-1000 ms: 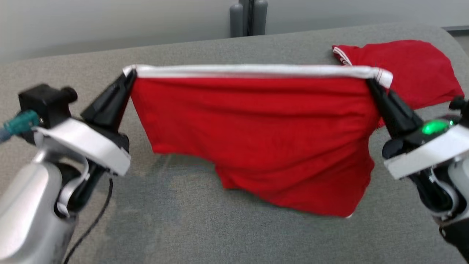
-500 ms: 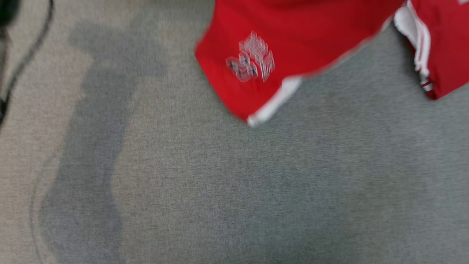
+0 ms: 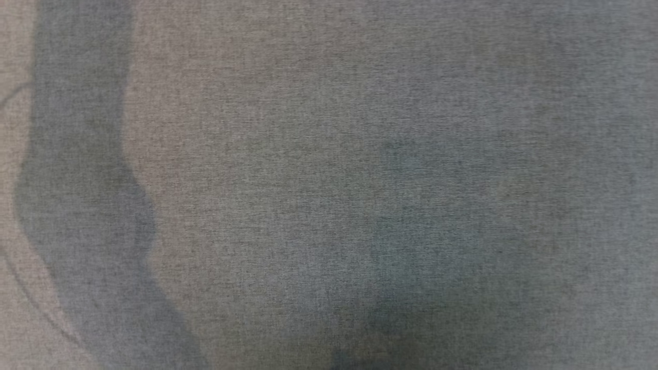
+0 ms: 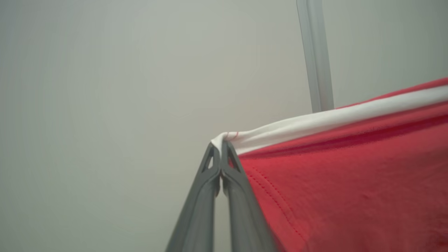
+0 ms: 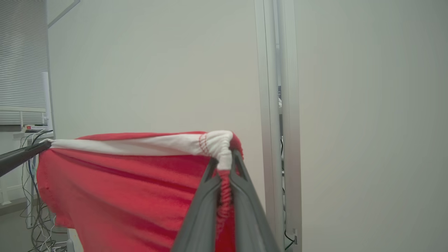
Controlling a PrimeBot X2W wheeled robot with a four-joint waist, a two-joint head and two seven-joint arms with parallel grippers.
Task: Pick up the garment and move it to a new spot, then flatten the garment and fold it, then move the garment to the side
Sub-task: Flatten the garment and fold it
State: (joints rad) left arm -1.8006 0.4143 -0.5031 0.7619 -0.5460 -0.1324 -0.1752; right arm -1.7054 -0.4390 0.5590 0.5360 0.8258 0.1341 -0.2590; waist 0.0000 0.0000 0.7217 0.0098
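The garment [image 4: 350, 175] is red with a white band along its top edge. It hangs in the air, stretched between both grippers. In the left wrist view my left gripper [image 4: 220, 147] is shut on one end of the white band. In the right wrist view my right gripper [image 5: 224, 159] is shut on the bunched other end of the garment [image 5: 122, 185]. My left gripper's dark fingers [image 5: 21, 155] show at that view's left edge, holding the far corner. The head view looks down on bare grey fabric surface [image 3: 329, 185] with shadows across it.
A plain pale wall lies behind the garment in both wrist views. A pale vertical post [image 5: 276, 105] stands beyond the right gripper, and another post [image 4: 315, 56] beyond the left. Tangled cables [image 5: 35, 224] and window blinds [image 5: 21, 59] sit at the far left of the right wrist view.
The head view has swung downward: the stretched garment and both grippers slid up and out of it, leaving grey surface. That is camera movement.
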